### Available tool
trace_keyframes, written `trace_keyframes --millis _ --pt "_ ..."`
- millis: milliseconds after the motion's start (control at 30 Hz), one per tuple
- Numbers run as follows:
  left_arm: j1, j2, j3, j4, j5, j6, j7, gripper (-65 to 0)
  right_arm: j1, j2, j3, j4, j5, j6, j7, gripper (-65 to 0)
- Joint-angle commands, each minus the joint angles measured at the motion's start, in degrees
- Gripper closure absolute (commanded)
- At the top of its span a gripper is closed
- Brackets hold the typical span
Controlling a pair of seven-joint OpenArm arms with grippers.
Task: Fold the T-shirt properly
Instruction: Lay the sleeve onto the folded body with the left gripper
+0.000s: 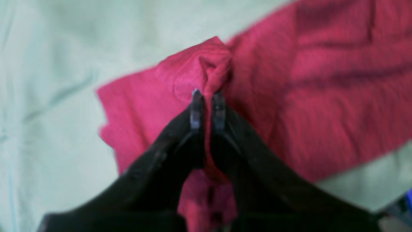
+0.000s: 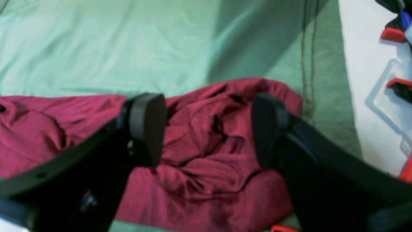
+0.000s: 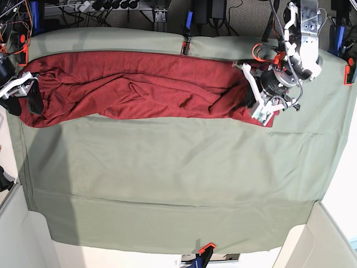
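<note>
The large dark brick-red T-shirt (image 3: 139, 84) of thin, soft knit fabric lies as a long wrinkled band along the far side of the sage-green cloth sheet (image 3: 167, 178) that covers the table. One end of it is caught in the left gripper (image 1: 207, 96); the other end lies bunched directly under the right gripper (image 2: 207, 129).

I judge the fabric to be light and very limp. It will not keep any shape, it will sag between two holding points, and it can drag on the green sheet and pull that sheet into wrinkles. It is not fragile and does not look slippery. A good place to hold it is at a hem or a corner, pinching a small ridge of cloth, and each end should be held at once so that the band stays stretched.

The left gripper is clenched on a raised pleat of the T-shirt, which passes between its two narrow tips and spreads out ahead of them and to both sides. The right gripper is spread wide and grasps nothing; the crumpled end of the T-shirt shows between and below its two black pads (image 2: 148, 129), and I cannot tell if they touch it.

No brand, label or writing can be read on the T-shirt or on the sheet.
</note>
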State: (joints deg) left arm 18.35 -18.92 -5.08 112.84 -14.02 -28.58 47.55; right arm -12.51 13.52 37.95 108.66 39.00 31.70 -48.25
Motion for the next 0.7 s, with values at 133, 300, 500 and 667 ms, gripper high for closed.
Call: trace_keyframes --millis 133,300,500,667 --pt "1.86 -0.48 -1.38 1.07 0.13 -0.63 -1.01 0.0 0.42 0.92 0.26 0.83 1.11 0.0 1.55 -41.1" --pt "1.84 -0.48 -6.47 0.94 -0.24 -0.63 -1.51 -12.6 0.39 0.92 0.26 0.83 1.09 -0.02 1.51 -41.1" --pt "1.81 -0.48 -8.11 -2.49 -5.62 -2.6 -1.46 -33.8 0.39 0.92 0.26 0.83 1.11 -0.02 1.53 -41.1" --pt "1.81 -0.48 -8.63 -5.16 -4.61 -3.34 -1.66 -35.7 0.42 0.92 0.26 0.83 1.11 -0.02 1.55 -41.1"
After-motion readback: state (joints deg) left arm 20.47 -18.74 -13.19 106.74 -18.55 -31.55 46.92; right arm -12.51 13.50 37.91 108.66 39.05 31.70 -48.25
